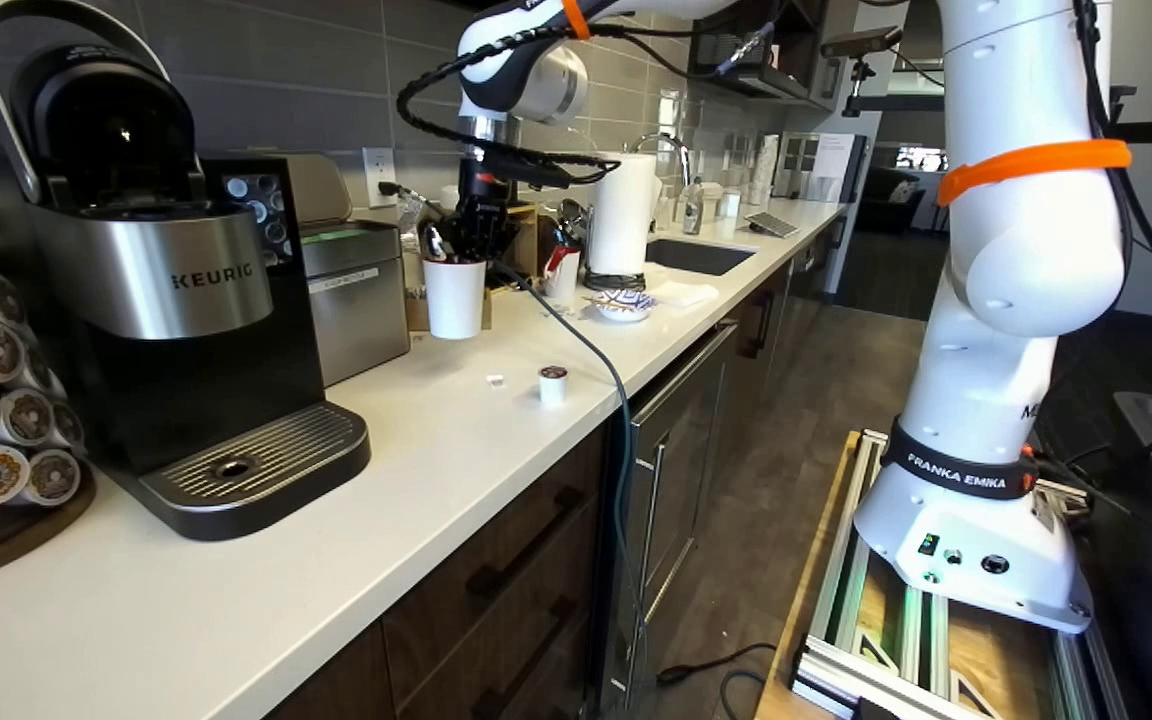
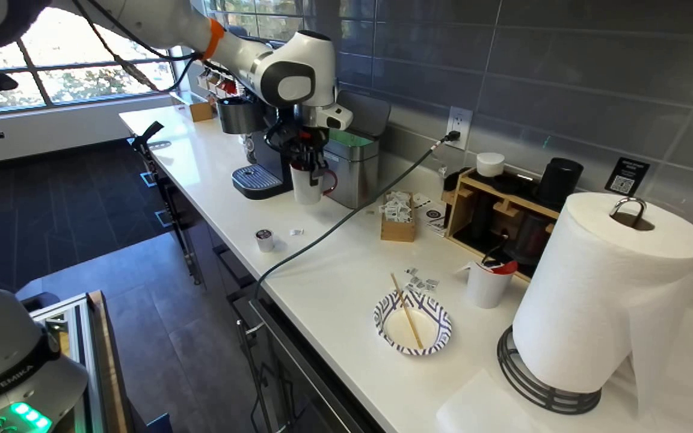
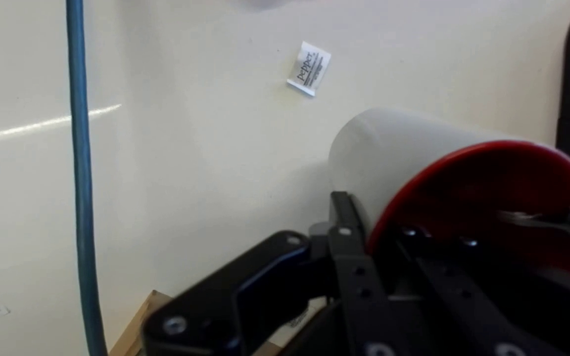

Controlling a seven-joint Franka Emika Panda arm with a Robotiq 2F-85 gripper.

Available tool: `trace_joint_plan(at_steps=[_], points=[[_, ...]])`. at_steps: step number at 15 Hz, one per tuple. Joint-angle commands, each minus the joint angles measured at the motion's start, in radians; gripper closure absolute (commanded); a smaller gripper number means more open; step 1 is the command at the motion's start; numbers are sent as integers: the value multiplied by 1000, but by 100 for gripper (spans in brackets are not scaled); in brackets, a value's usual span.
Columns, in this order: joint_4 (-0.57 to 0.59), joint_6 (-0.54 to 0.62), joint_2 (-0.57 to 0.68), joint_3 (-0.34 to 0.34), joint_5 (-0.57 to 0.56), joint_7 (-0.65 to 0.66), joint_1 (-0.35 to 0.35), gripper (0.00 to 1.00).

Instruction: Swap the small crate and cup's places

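Note:
The cup, white with a red rim and a red handle, hangs from my gripper beside the coffee machine. In the wrist view my gripper is shut on the cup's wall, one finger outside and one within the red mouth. Utensils poke out of the cup in an exterior view. Its base is clear of the counter. The small crate, light wood and filled with white packets, sits on the counter near the wall; only a corner of the crate shows in the wrist view.
A coffee machine and a metal bin flank the cup. A cable crosses the counter near the crate. Also here are a coffee pod, a bowl, another white cup, a wooden organiser and a paper-towel roll.

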Motion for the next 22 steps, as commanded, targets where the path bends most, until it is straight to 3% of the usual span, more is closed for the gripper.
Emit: trace_joint_plan(at_steps=[1,11,17,22], points=[[67,-27,56,-9,5,11,7,97],[34,197,115,-67,-81,177,46,97],[24,180,118,-113,-200,269,78,97],[26,174,127,-83,-143,225,61,97]])
